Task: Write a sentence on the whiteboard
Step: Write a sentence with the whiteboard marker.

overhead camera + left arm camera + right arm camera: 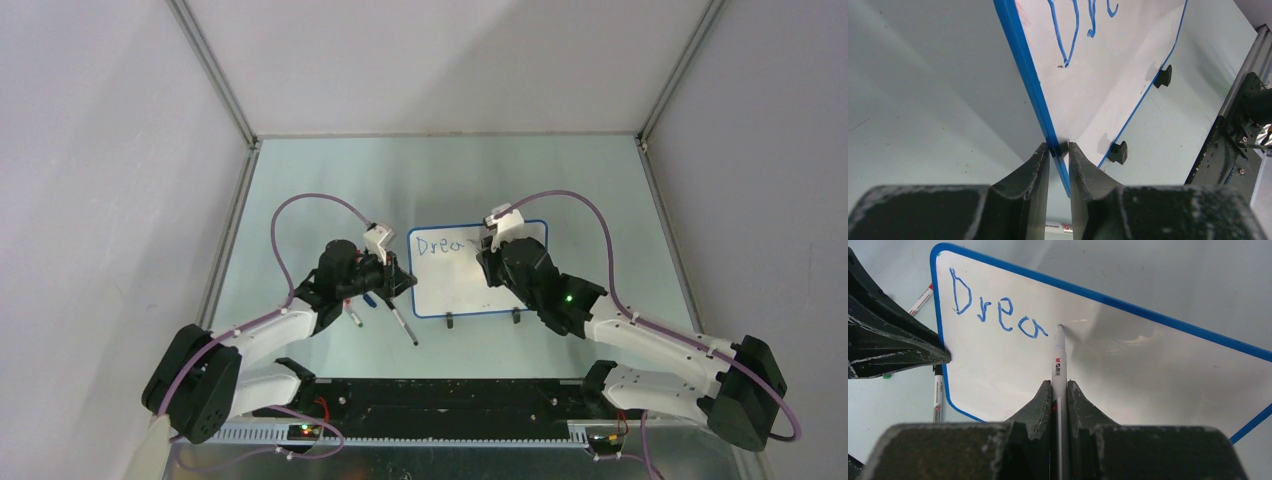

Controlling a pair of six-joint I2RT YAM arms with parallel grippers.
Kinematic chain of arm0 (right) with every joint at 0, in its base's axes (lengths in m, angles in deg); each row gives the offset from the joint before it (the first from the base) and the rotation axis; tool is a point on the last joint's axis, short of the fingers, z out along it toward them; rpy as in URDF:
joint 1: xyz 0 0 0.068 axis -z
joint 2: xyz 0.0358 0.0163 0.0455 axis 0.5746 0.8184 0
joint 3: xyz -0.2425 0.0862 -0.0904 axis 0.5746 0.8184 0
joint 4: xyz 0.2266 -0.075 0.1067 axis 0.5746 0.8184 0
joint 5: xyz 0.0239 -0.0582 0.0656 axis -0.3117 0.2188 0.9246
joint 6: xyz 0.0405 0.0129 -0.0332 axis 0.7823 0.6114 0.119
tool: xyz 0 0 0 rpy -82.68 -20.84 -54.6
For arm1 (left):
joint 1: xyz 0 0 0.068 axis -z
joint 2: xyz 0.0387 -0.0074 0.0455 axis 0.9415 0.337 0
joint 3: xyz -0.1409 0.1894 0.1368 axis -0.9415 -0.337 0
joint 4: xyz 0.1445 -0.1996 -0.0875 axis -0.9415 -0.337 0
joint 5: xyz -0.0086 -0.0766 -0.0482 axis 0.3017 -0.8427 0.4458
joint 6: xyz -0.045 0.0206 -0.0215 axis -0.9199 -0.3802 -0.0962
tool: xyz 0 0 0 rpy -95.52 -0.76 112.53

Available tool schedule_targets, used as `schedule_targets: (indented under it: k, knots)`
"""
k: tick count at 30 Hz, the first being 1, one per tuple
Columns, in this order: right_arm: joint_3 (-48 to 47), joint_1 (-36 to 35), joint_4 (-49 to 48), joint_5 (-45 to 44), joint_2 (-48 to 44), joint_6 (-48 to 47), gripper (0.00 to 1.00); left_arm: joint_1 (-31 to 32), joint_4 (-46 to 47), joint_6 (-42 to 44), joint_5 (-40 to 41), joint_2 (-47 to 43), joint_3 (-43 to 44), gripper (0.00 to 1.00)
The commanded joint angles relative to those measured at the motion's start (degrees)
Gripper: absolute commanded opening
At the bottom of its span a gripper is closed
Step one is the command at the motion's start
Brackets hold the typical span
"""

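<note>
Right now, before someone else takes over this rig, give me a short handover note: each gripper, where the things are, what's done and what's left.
Left gripper: jaws shut on the left rim of the whiteboard, steadying it.
Right gripper: jaws shut on a white marker, its tip touching the board just right of the last letter.
Done: "Drea" in blue along the top line.
Left: finish that word, then the rest of the sentence.
A spare marker lies loose by the board's near-left corner.
</note>
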Motion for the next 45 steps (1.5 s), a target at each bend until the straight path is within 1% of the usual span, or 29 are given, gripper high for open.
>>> schedule_targets:
  k: [1,23,45]
  knots:
    - [-1.58,0.23,-0.08,-0.96,0.75,0.35,0.00,0.72,2.25,1.67,-1.40,-1.02,0.22,0.25]
    - [-1.93,0.27,4.24,1.10,0.78,0.21,0.00,0.85,2.04,1.71,-1.10,-1.23,0.20,0.25]
    - [-3.88,0.63,2.79,-1.36,2.40,-0.56,0.00,1.22,1.88,1.93,-0.86,-1.21,0.41,0.25]
